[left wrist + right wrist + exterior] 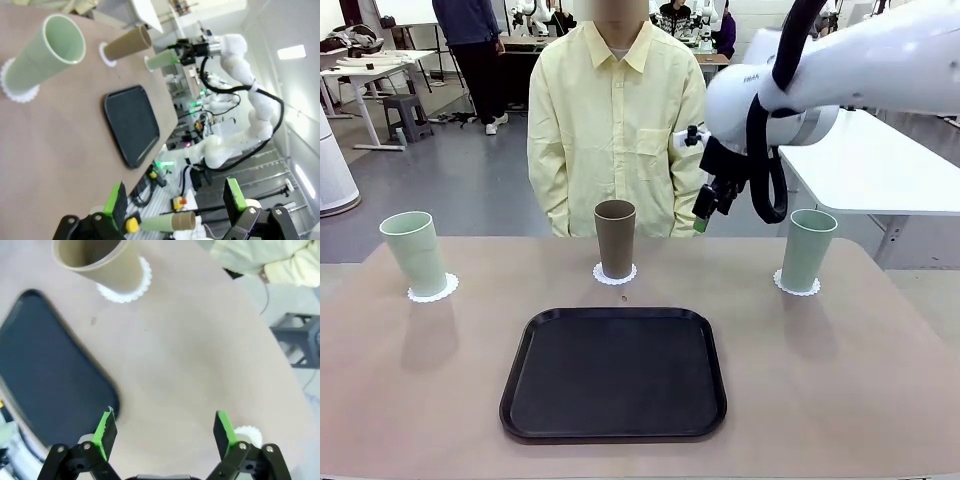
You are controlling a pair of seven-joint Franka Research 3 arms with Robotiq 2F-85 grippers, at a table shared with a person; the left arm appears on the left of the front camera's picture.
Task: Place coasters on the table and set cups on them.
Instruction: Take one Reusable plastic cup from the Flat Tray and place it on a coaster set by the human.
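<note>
Black tray lies nearest, bare. Behind it, all 3 cups stand on coasters on the desk; task looks complete. Both grippers' fingers gape wide, holding nothing.

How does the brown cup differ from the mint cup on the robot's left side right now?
The brown cup is taupe and stands mid-table, just beyond the black tray; the left mint cup is pale green, near the left edge, off-centre on its coaster. Both stand upright on white coasters.
</note>
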